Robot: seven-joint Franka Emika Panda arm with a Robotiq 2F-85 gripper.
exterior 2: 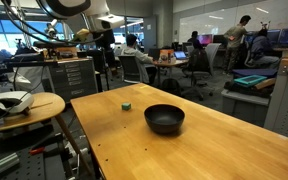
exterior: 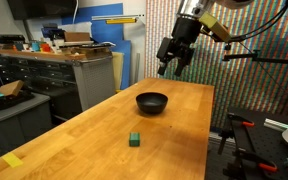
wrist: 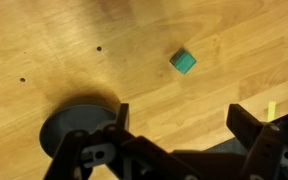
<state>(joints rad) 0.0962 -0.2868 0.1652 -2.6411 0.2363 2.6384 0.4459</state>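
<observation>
A black bowl sits on the wooden table. A small green cube lies apart from it on the bare wood. My gripper hangs high over the table, beside the bowl, open and empty. In the wrist view the gripper shows wide-apart dark fingers with only wood between them. There the bowl lies at lower left, partly hidden by the gripper body, and the cube sits farther up the picture.
A strip of yellow tape marks the table near one corner. A grey cabinet with clutter stands beside the table. A round side table is close by. Stands and cables crowd another side.
</observation>
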